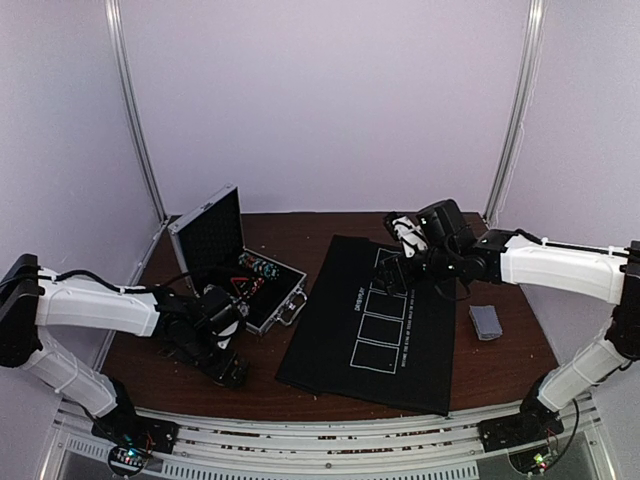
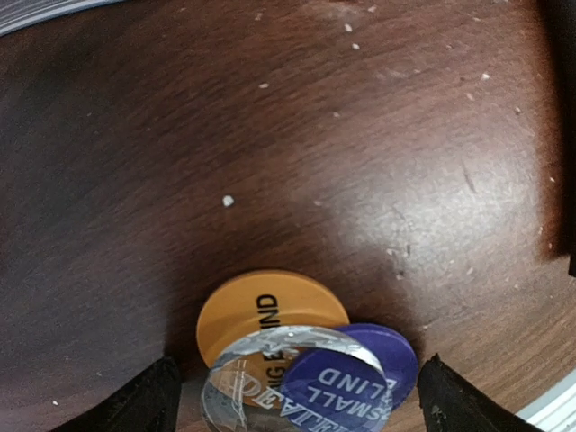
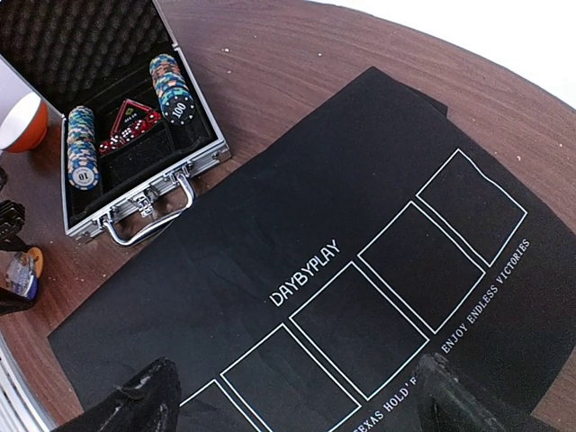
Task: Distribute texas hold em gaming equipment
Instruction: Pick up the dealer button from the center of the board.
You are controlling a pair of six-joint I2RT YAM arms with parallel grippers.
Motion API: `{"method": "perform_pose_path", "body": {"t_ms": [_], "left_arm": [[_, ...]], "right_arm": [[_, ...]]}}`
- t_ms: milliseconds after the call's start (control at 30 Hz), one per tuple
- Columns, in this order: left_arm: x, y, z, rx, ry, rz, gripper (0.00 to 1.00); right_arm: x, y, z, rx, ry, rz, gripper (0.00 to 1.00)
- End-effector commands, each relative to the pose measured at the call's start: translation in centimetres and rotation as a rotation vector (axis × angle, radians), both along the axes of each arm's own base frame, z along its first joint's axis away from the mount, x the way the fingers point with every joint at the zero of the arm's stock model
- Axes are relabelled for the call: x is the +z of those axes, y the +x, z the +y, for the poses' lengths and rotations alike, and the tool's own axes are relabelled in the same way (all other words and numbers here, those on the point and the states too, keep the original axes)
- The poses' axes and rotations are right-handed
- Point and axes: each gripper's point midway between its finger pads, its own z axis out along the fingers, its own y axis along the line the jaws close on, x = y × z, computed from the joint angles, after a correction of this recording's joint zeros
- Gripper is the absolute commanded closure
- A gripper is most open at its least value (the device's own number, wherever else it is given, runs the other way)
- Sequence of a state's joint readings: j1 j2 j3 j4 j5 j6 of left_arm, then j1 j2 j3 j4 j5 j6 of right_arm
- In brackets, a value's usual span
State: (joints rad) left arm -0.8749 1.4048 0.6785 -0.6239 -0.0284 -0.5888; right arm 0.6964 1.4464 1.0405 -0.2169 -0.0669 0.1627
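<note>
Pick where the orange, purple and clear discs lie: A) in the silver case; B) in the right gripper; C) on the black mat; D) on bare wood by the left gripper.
D: the orange disc, purple disc and clear disc overlap on the bare wooden table between the fingers of the open left gripper.

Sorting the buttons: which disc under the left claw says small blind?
The purple disc, rightmost; the orange disc and clear disc lie left of it.
</note>
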Motion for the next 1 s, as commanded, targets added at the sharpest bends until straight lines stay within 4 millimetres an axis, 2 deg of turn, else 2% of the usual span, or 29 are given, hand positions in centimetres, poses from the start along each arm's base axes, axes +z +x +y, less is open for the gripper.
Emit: {"method": "perform_pose_path", "body": {"t_ms": [0, 100, 167, 400, 600, 767, 867, 967], "left_arm": [[-0.2, -0.1, 0.5, 0.042, 0.039, 0.004, 0.10], [0.2, -0.2, 0.1, 0.042, 0.018, 0.004, 0.15], [0.6, -0.2, -0.3, 0.035, -0.001, 0.004, 0.15], [2.2, -0.1, -2.1, -0.014, -0.076, 0.009, 0.06], [1.7, -0.2, -1.0, 0.032, -0.044, 0.018, 0.07], [1.0, -0.4, 0.2, 0.070, -0.009, 0.019, 0.11], [0.7, -0.6, 0.7, 0.077, 0.010, 0.025, 0.18], [0.6, -0.8, 1.0, 0.081, 0.019, 0.028, 0.18]], "right_arm": [[-1.0, -0.2, 0.0, 0.003, -0.022, 0.013, 0.07], [-1.1, -0.2, 0.1, 0.006, -0.016, 0.017, 0.07], [-1.1, -0.2, 0.2, 0.007, -0.015, 0.019, 0.07], [-0.9, 0.1, 0.5, 0.018, -0.021, 0.017, 0.07], [-1.2, 0.0, 0.4, 0.022, -0.026, 0.021, 0.07], [-1.6, -0.3, 0.3, 0.025, -0.031, 0.029, 0.07], [-1.7, -0.3, 0.3, 0.026, -0.031, 0.032, 0.07], [-1.9, -0.4, 0.3, 0.028, -0.031, 0.036, 0.07]]}}
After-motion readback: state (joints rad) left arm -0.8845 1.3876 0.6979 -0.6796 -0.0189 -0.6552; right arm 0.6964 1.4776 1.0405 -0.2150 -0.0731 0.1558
